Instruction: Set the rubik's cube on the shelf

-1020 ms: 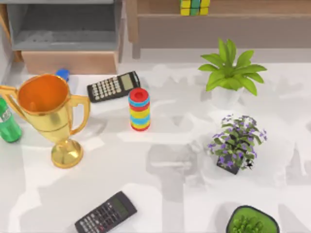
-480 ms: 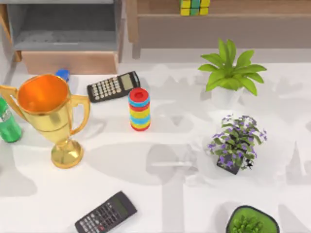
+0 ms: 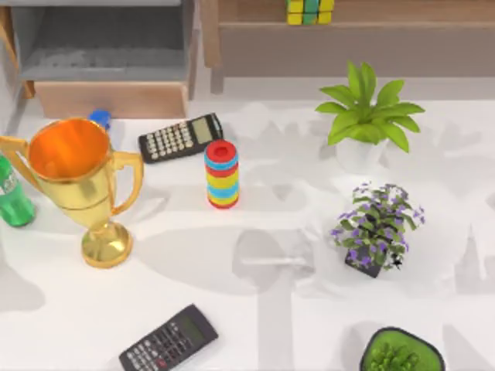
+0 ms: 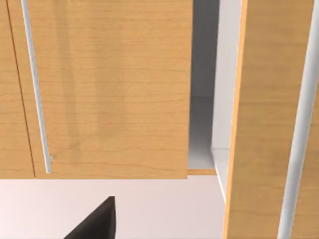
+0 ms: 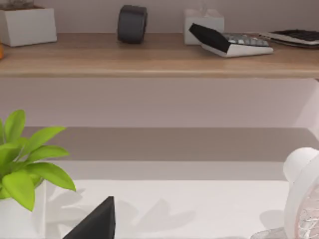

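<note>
a: fingers first. what do the wrist views give?

b: not much. the left wrist view has one dark finger (image 4: 94,221) at its edge, in front of pale wooden doors (image 4: 109,89) with thin metal handles (image 4: 36,89). the right wrist view has the same kind of dark finger (image 5: 94,221) over the white table (image 5: 189,204). i cannot tell for either gripper whether the fingers are spread or pressed together; nothing is between them that i can see.

a: and the cube?

b: the cube (image 3: 310,11) sits on the shelf (image 3: 387,14), at the far edge of the top view, right of the wooden upright (image 3: 209,35). yellow and green squares face the camera. no gripper touches it.

a: what lies around it?

b: below the shelf, a leafy plant (image 3: 367,112) in a white pot, then a purple-flowered plant (image 3: 377,224) nearer the camera, and a green plant (image 3: 401,354) at the near edge. left of centre, the ring stack (image 3: 222,175) stands upright, with a calculator (image 3: 180,137) just beside it, towards the back. a second calculator (image 3: 168,338) lies near the front edge.

a: far left?

b: a gold trophy (image 3: 77,185), a green bottle (image 3: 11,193) by it, a blue item (image 3: 99,119) behind the cup, and the grey-lined box (image 3: 100,46) at the back.

a: anything else from the right wrist?

b: a wooden ledge (image 5: 159,57) carrying a white box (image 5: 27,25), a dark cylinder (image 5: 132,23) and a calculator, only the cylinder standing apart.
</note>
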Tool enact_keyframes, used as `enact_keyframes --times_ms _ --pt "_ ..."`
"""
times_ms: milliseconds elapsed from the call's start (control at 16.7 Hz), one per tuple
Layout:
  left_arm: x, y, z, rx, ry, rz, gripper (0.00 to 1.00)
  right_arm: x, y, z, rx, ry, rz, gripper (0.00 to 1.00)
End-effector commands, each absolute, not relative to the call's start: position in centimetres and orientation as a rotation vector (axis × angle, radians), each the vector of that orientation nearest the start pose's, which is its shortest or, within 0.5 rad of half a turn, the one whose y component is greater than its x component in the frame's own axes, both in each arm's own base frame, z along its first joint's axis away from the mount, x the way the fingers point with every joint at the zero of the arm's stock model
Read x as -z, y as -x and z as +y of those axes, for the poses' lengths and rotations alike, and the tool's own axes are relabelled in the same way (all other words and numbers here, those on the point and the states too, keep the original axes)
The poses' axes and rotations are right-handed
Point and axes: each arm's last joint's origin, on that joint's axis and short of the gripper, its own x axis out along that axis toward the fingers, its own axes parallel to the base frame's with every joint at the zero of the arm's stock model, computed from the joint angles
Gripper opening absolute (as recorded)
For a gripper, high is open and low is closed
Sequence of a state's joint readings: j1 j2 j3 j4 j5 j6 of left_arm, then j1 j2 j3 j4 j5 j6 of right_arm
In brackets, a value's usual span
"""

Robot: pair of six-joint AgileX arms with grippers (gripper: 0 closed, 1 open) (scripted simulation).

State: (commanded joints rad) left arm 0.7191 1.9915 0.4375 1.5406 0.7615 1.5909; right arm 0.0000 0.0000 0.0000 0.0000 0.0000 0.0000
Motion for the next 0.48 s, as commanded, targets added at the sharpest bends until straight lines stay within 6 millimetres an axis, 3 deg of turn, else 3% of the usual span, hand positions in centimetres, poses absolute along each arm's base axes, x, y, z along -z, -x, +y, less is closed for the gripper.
enact_keyframes --times_ms 480 --pt "-9.5 -25.4 17.4 0.016 -1.571 -0.016 1.00 -16.0 -10.6 -0.1 0.000 0.000 0.000 1.00"
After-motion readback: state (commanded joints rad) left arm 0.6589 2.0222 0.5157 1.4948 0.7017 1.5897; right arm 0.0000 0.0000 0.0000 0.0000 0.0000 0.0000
